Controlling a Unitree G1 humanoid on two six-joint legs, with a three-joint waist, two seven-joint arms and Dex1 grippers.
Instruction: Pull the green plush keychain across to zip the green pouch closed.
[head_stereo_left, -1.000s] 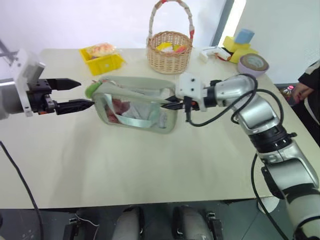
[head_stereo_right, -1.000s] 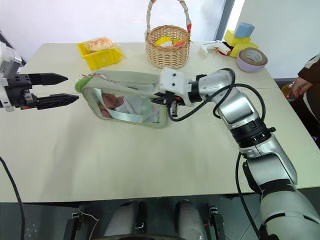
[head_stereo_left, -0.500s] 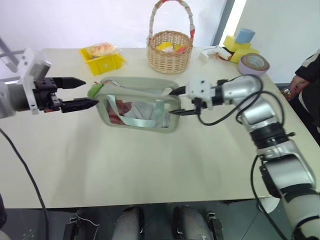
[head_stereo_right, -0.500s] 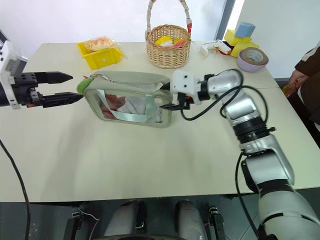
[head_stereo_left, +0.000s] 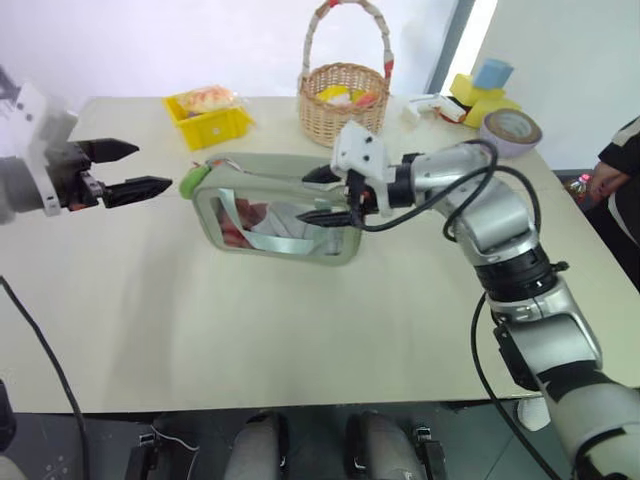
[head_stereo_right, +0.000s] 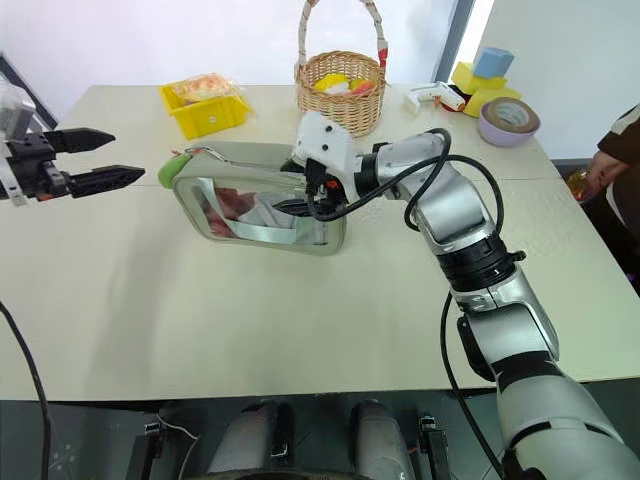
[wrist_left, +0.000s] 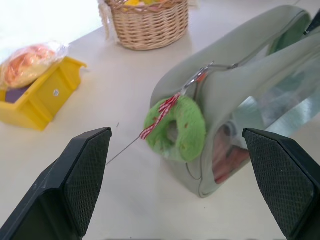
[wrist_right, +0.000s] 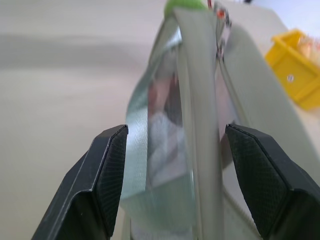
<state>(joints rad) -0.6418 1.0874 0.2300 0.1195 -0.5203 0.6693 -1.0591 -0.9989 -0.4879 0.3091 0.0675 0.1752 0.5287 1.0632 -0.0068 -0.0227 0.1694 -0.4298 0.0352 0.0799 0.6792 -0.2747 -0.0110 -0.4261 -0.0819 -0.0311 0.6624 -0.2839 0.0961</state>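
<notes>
The green pouch (head_stereo_left: 262, 236) stands on its long edge on the table, window front toward me, zipper along the top. The green plush keychain (head_stereo_left: 193, 178) hangs at the pouch's left top corner; it is a fuzzy ring with a red ribbon (wrist_left: 187, 125). My left gripper (head_stereo_left: 152, 167) is open, level and pointing at the keychain from the left, a short gap away (wrist_left: 176, 131). My right gripper (head_stereo_left: 303, 197) is open over the pouch's right half. Its fingers straddle the top edge and strap (wrist_right: 176, 129).
At the back of the table stand a yellow tray (head_stereo_left: 205, 122) with a wrapped snack, a wicker basket (head_stereo_left: 345, 105), a roll of tape (head_stereo_left: 508, 127) and yellow and blue blocks (head_stereo_left: 480, 85). A person (head_stereo_left: 612, 165) stands at the right edge.
My right gripper has opened, let go of the pouch's right end and slid left along the top. The pouch has settled. My left gripper has drawn slightly back from the keychain.
</notes>
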